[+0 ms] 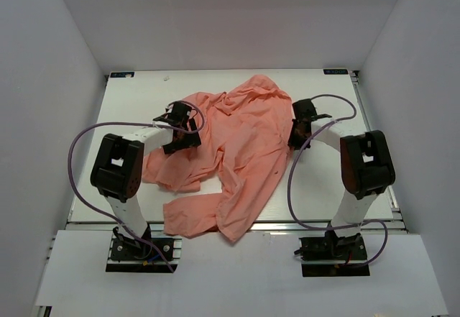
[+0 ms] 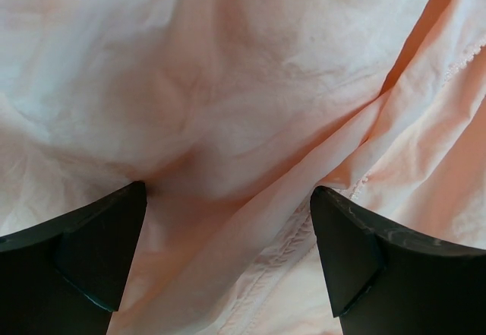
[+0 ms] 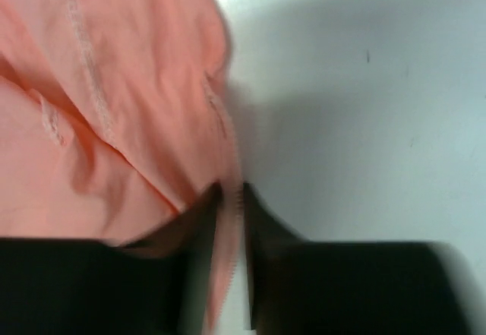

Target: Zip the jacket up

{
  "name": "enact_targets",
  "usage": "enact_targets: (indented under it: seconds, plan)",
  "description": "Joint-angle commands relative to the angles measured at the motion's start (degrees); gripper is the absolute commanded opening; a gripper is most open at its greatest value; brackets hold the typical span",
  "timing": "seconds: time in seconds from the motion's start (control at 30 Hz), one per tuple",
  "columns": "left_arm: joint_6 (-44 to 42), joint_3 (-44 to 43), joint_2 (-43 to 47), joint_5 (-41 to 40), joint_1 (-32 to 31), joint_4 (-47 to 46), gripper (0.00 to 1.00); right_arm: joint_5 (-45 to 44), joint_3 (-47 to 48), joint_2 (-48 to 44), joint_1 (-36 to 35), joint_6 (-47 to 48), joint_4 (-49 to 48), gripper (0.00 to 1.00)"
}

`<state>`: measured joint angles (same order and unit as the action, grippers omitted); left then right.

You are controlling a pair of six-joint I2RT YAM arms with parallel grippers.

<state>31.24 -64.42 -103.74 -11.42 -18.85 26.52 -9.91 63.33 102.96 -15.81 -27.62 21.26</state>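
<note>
The salmon-pink jacket (image 1: 237,152) lies crumpled on the white table, spread from the back middle to the front edge. My left gripper (image 1: 180,131) is open right over its left part; in the left wrist view the fabric (image 2: 228,107) and a stitched seam (image 2: 285,248) fill the space between the wide-apart fingers (image 2: 99,244). My right gripper (image 1: 296,131) is at the jacket's right edge. In the right wrist view its nearly closed fingers (image 3: 266,236) pinch the zipper edge of the jacket (image 3: 231,213), with the table to the right.
The white table (image 1: 323,180) is boxed in by white walls at the left, back and right. A sleeve (image 1: 188,215) reaches the table's front edge. Purple cables loop from both arms (image 1: 83,141).
</note>
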Motion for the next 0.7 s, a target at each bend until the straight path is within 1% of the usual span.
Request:
enact_targets:
  seconds: [0.0, 0.03, 0.07, 0.1, 0.13, 0.2, 0.23, 0.27, 0.3, 0.33, 0.37, 0.43, 0.47, 0.5, 0.53, 0.57, 0.67]
  plan:
    - [-0.7, 0.0, -1.6, 3.0, 0.4, 0.2, 0.98, -0.6, 4.1, 3.6, 1.1, 0.1, 0.2, 0.08]
    - [-1.0, 0.0, -1.1, 3.7, 0.4, -0.4, 0.98, -0.7, 6.9, 5.7, 2.0, 1.1, 0.4, 0.03]
    - [-1.3, 0.6, 0.2, 4.6, 0.4, -0.9, 0.98, -0.7, 8.7, 6.9, 2.5, 1.6, 0.7, 0.00]
    - [-1.8, 1.0, 1.0, 7.1, 0.4, -1.5, 0.98, -0.7, 10.9, 8.4, 3.9, 2.0, 2.0, 0.00]
    - [-2.1, 1.7, 1.9, 8.6, 0.4, -3.1, 0.98, -0.6, 16.2, 11.4, 4.6, 3.3, 2.8, 0.00]
    - [-2.7, 3.5, 4.3, 11.8, 0.4, -5.0, 0.98, -0.5, 22.2, 15.0, 6.8, 4.4, 5.6, 0.00]
    - [-2.7, 4.0, 4.9, 15.8, 0.4, -6.6, 0.98, -0.5, 25.4, 18.8, 7.5, 4.8, 6.6, 0.00]
    - [-2.9, 4.5, 6.0, 17.1, 0.4, -7.1, 0.98, -0.3, 32.5, 20.9, 8.2, 6.2, 7.8, 0.00]
    - [-2.8, 4.7, 6.2, 18.4, 0.4, -7.5, 0.98, -0.5, 36.4, 24.7, 9.2, 6.8, 10.4, 0.00]
    - [-2.8, 4.7, 6.5, 18.8, 0.4, -7.6, 0.98, -0.8, 40.1, 26.7, 9.7, 7.8, 11.0, 0.00]
    - [-2.8, 4.7, 6.5, 19.1, 0.4, -7.7, 0.98, -1.1, 47.6, 28.3, 10.0, 10.4, 11.3, 0.00]
    - [-2.8, 4.4, 6.5, 18.9, 0.4, -8.1, 0.98, -1.6, 54.7, 33.6, 11.2, 12.4, 11.1, 0.00]
    - [-2.8, 4.1, 6.1, 18.5, 0.4, -8.1, 0.98, -1.3, 61.8, 35.1, 11.8, 14.6, 10.8, 0.00]
    - [-2.5, 3.7, 5.3, 18.0, 0.4, -8.1, 0.98, -1.3, 64.4, 36.7, 12.6, 15.6, 10.0, 0.00]
    - [-2.5, 2.6, 4.8, 17.7, 0.4, -7.8, 0.98, -1.3, 66.4, 38.5, 13.1, 16.3, 7.1, 0.00]
    - [-2.6, 1.9, 4.2, 15.9, 0.4, -7.5, 0.98, 0.4, 68.4, 39.0, 13.5, 18.2, 5.3, 0.00]
    - [-2.6, -1.7, 1.8, 12.9, 0.4, -5.0, 0.98, 5.8, 68.7, 37.4, 15.2, 19.3, 1.3, 0.00]
